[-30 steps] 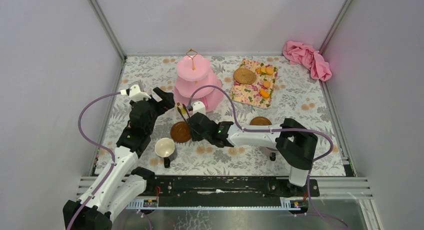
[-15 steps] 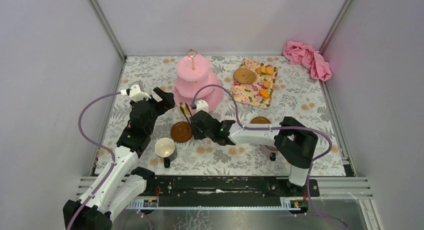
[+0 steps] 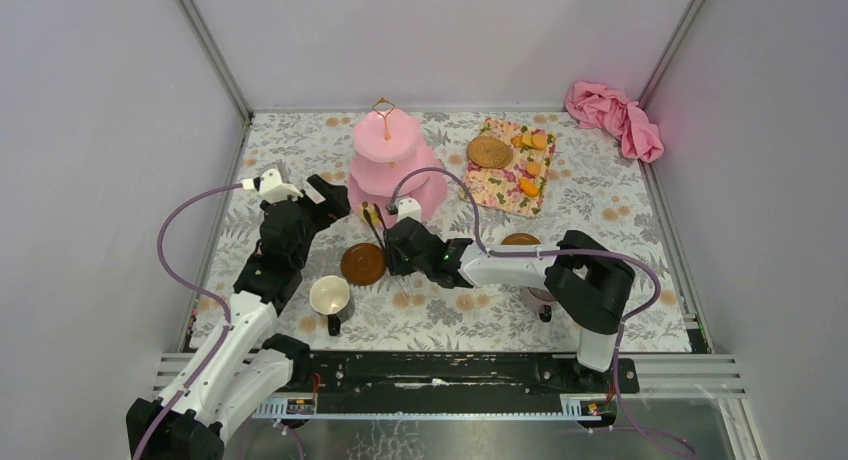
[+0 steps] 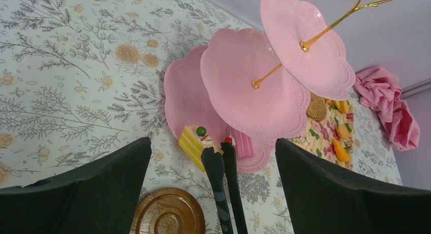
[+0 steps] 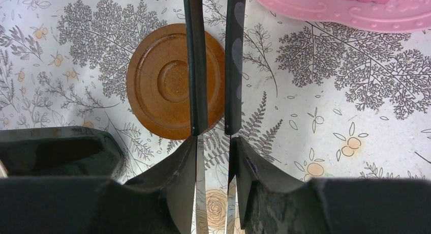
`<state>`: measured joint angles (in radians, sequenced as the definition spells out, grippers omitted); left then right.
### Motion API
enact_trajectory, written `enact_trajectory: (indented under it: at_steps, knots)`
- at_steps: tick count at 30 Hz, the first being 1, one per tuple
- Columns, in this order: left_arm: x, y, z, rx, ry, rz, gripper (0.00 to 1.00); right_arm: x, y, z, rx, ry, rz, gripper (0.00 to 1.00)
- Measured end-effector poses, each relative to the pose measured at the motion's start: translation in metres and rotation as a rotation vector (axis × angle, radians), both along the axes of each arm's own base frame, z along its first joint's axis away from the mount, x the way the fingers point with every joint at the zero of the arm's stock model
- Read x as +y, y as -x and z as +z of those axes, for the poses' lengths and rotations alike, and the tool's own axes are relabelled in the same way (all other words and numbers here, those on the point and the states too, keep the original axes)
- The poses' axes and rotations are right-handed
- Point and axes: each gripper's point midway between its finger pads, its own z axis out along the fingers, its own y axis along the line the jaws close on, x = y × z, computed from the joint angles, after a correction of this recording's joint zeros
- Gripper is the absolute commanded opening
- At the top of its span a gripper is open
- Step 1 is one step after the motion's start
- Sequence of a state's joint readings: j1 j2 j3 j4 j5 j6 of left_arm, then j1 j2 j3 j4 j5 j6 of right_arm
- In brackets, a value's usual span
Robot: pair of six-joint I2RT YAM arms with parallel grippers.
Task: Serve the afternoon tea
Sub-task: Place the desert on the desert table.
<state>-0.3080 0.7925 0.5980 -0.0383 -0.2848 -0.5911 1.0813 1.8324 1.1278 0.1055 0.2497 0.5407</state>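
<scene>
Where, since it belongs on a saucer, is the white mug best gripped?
Probably pinch the white mug by its wall from above, away from its handle. It stands upright, mouth open, handle pointing toward the arm bases, near the open left gripper.

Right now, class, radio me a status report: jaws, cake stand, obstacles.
Left jaws open, empty. Right jaws shut on black tongs. Tips at pink cake stand, bottom tier, beside yellow cake slice. Brown saucer beneath tongs.

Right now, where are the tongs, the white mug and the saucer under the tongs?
tongs (image 5: 195, 66), right wrist view, on one blade.
white mug (image 3: 329, 296), top external view, on its open mouth.
saucer (image 5: 160, 86), right wrist view, on its bare left half.
</scene>
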Motion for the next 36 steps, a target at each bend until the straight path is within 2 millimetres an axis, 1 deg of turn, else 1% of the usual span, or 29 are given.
enact_trajectory:
  at_steps: [12, 19, 27, 32, 36]
  knots:
    - [-0.001, 0.000, -0.001, 0.001, -0.011, -0.005, 1.00, 0.002, -0.010, 0.000, 0.005, -0.046, -0.013, 0.00]
    - [-0.001, -0.001, -0.004, 0.010, -0.015, -0.005, 1.00, 0.000, -0.017, -0.015, 0.022, -0.035, -0.029, 0.00]
    - [-0.002, -0.001, -0.005, 0.013, -0.025, -0.007, 1.00, 0.000, -0.026, -0.017, 0.028, -0.057, -0.039, 0.00]
    - [-0.002, -0.002, -0.007, 0.020, -0.029, -0.007, 1.00, -0.001, -0.028, -0.024, 0.037, -0.053, -0.044, 0.00]
    - [-0.002, -0.002, -0.007, 0.021, -0.030, -0.007, 1.00, -0.004, -0.029, -0.035, 0.048, -0.034, -0.049, 0.00]
